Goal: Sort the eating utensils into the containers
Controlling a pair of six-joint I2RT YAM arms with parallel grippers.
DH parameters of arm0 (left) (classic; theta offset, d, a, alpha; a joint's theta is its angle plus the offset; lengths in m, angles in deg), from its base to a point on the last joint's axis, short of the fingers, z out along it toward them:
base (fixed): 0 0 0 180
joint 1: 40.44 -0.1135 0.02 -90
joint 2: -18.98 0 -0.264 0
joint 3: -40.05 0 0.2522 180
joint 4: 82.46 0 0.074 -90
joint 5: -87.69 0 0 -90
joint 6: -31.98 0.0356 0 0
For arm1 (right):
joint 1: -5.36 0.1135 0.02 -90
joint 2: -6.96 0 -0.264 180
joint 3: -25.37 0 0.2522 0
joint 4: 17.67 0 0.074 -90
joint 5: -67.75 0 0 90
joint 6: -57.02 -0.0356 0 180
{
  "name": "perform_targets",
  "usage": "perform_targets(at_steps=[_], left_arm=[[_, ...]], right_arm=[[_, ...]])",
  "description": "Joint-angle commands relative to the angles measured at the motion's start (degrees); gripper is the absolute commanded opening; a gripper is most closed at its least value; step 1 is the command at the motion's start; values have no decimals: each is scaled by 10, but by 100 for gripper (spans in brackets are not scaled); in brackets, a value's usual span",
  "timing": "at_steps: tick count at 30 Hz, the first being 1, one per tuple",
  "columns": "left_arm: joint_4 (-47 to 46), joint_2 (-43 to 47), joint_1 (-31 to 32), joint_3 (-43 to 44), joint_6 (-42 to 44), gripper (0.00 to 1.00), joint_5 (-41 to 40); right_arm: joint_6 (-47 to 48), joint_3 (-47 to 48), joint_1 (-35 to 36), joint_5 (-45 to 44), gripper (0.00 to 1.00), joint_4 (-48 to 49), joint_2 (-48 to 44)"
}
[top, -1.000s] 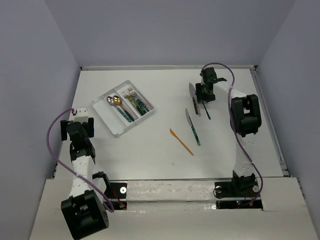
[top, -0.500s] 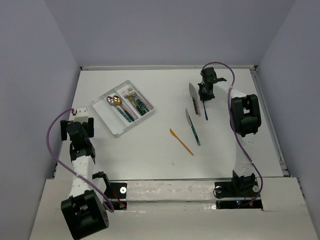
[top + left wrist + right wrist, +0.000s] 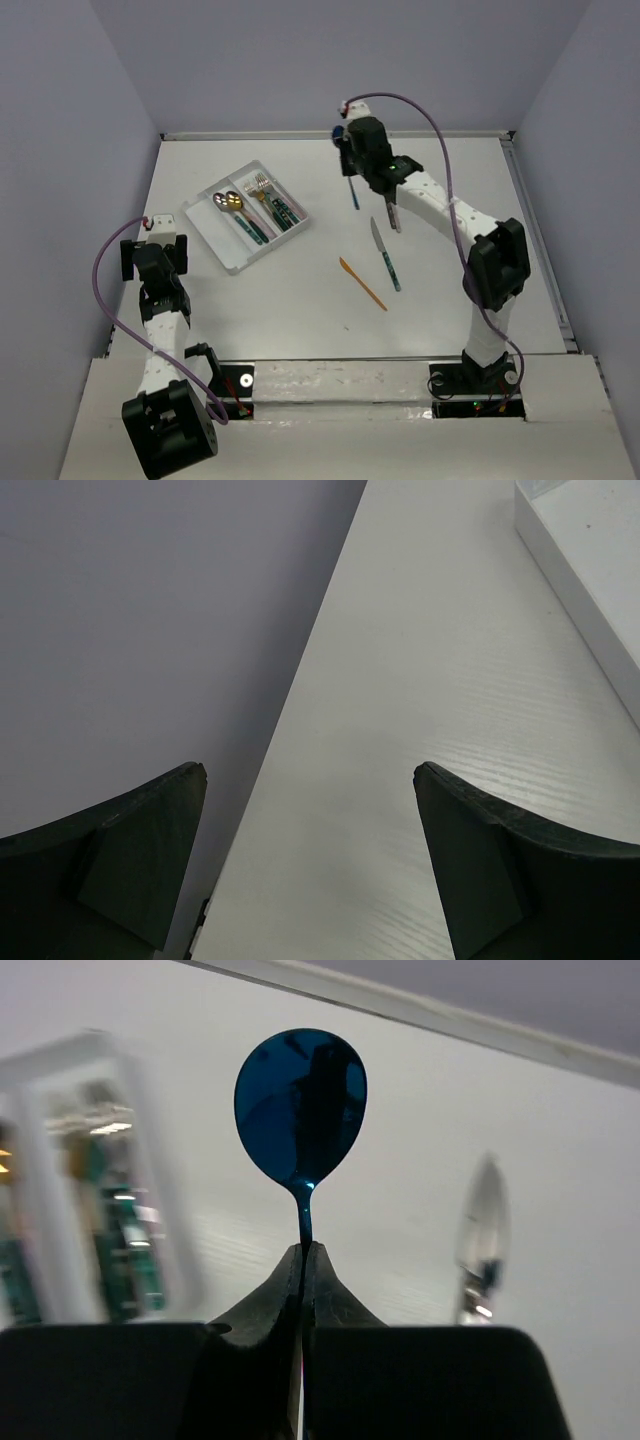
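The white table is shown whole only in the top view. There the right arm is seen stretched from its base at the lower right, up the right side, then bent leftward to the upper middle of the frame. The left arm is folded upright at the lower left, against the table's left edge. The clear tray lies slantwise in the upper left of the table. Spoons and forks are held in its two farther compartments, and the nearest one is bare. Below and right of centre, a teal-handled knife and an orange knife lie apart on the table. What the top view cannot resolve is given by the wrist views. The right gripper is seen clenched on the thin neck of the blue spoon, which is held off the table with its bowl uppermost in the frame. At the right of that view is a blurred silver blade, probably a knife. The left gripper is shown spread wide with nothing between its fingers, over bare table by the wall, a tray corner at the upper right.
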Motion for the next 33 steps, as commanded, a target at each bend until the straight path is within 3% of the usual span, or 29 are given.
perform_targets(at_steps=[1, 5, 8, 11, 19, 28, 30, 31, 32, 33], left_arm=[[-25, 10, -2, 2, 9, 99, -12], [14, 18, -2, 57, 19, 99, -6], [116, 26, -2, 125, 24, 99, 39], [173, 31, -2, 167, 4, 99, 91], [241, 33, -1, 194, -32, 99, 265], [192, 32, -1, 154, -41, 99, 359], [183, 33, -1, 148, -40, 99, 355], [182, 33, -1, 144, -41, 99, 347], [181, 33, -1, 144, -43, 99, 344], [180, 34, -1, 143, -44, 99, 343]], right_arm=[[4, 112, 129, 93, 0, 156, 59], [23, 256, 202, 171, 0, 190, 186], [40, 369, 224, 240, 0, 191, 289], [44, 424, 230, 238, 0, 190, 353], [73, 423, 230, 219, 0, 221, 413], [79, 363, 230, 179, 0, 241, 419], [78, 349, 230, 179, 8, 244, 411], [76, 344, 230, 180, 18, 245, 403], [74, 344, 230, 182, 18, 246, 397], [71, 339, 230, 187, 29, 246, 392]])
